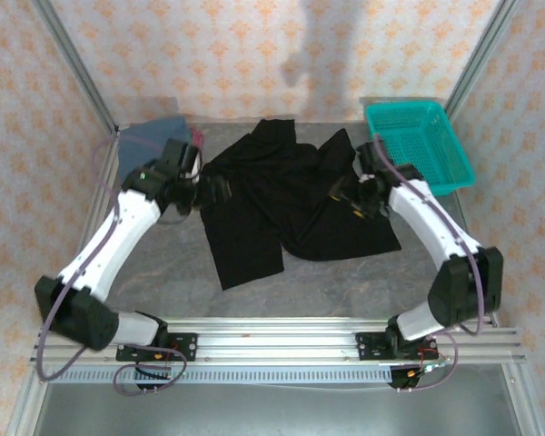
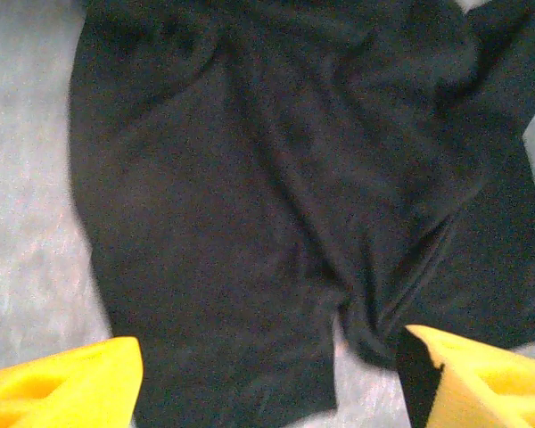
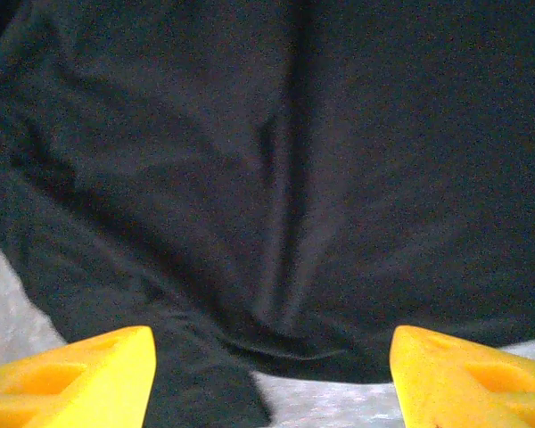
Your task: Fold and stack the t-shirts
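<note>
my left gripper and right gripper stand released, empty, at either side of the large black cloth t-shirt, rumpled mid-table. i judge it's the spreading step: next, pinch its edges. the overhead adds a slate-blue shirt far-left; the wrists show creases, perhaps a hem.

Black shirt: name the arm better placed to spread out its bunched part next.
Right, probably. The right gripper, open, hangs over the bunched right half of the shirt; the left gripper, also open, is at the flatter left edge.
</note>
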Tool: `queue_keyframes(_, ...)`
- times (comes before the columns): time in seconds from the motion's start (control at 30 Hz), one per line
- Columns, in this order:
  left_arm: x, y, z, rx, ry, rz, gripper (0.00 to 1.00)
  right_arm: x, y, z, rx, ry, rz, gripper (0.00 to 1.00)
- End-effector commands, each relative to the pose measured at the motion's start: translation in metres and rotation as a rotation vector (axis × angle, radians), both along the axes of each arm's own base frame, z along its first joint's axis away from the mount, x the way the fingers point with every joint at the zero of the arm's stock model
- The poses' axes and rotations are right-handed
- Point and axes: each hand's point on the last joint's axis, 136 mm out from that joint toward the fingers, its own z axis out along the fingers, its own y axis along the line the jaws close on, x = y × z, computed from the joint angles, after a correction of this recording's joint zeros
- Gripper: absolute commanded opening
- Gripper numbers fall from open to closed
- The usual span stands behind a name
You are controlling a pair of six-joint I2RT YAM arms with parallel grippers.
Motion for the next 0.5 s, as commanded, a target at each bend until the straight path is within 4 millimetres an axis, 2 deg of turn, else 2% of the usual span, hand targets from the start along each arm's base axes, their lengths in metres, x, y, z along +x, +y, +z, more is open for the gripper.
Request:
queue_keyframes(0.0, -0.048, -0.012, -0.063, -0.066, 0.191, 0.081, 0.74, -0.047, -0.063, -0.025, -0.168, 0.127, -0.006, 0.74)
queue_keyframes(0.13, -0.087, -0.03, -0.107, -0.076, 0.294, 0.08, 0.7, -0.058, -0.105, -0.045, -0.152, 0.143, -0.118, 0.76)
queue_keyframes(0.23, -0.107, -0.031, -0.135, -0.051, 0.352, 0.096, 0.66, -0.061, -0.121, -0.064, -0.14, 0.177, -0.161, 0.76)
queue_keyframes(0.33, -0.113, -0.031, -0.15, -0.04, 0.375, 0.106, 0.63, -0.064, -0.133, -0.082, -0.142, 0.218, -0.189, 0.76)
queue_keyframes(0.47, -0.102, -0.045, -0.16, -0.089, 0.353, 0.113, 0.61, -0.071, -0.145, -0.096, -0.13, 0.246, -0.239, 0.75)
